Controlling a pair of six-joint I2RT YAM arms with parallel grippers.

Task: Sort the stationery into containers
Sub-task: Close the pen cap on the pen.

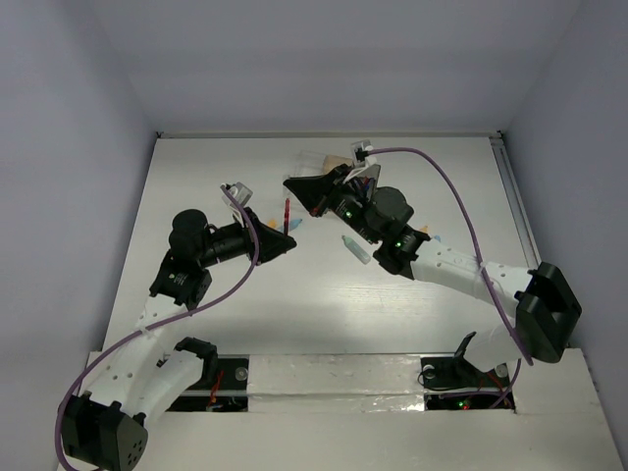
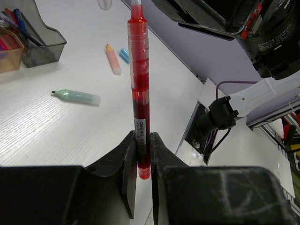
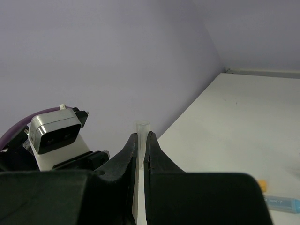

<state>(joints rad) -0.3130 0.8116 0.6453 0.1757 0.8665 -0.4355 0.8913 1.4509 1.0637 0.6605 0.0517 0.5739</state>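
Observation:
A red pen [image 2: 139, 84] stands upright in my left gripper [image 2: 143, 145], which is shut on its lower end; from above the red pen [image 1: 287, 214] hangs over mid-table at the left gripper [image 1: 290, 240]. My right gripper [image 3: 141, 140] is shut on a short clear piece [image 3: 142, 127] and hovers at the right gripper [image 1: 289, 183], just beyond the pen. The dark grey container [image 2: 42, 44] holds blue pens, and the tan container [image 2: 8, 55] stands beside it. On the table lie a green marker [image 2: 77, 97], an orange piece [image 2: 113, 59] and a light-blue piece [image 2: 124, 55].
The right arm [image 1: 392, 211] covers most of the containers [image 1: 339, 160] in the top view. Purple cables [image 1: 461, 206] loop over the table. The white walls [image 1: 294, 59] close in the back and sides. The mounting rail [image 1: 334, 373] runs along the near edge.

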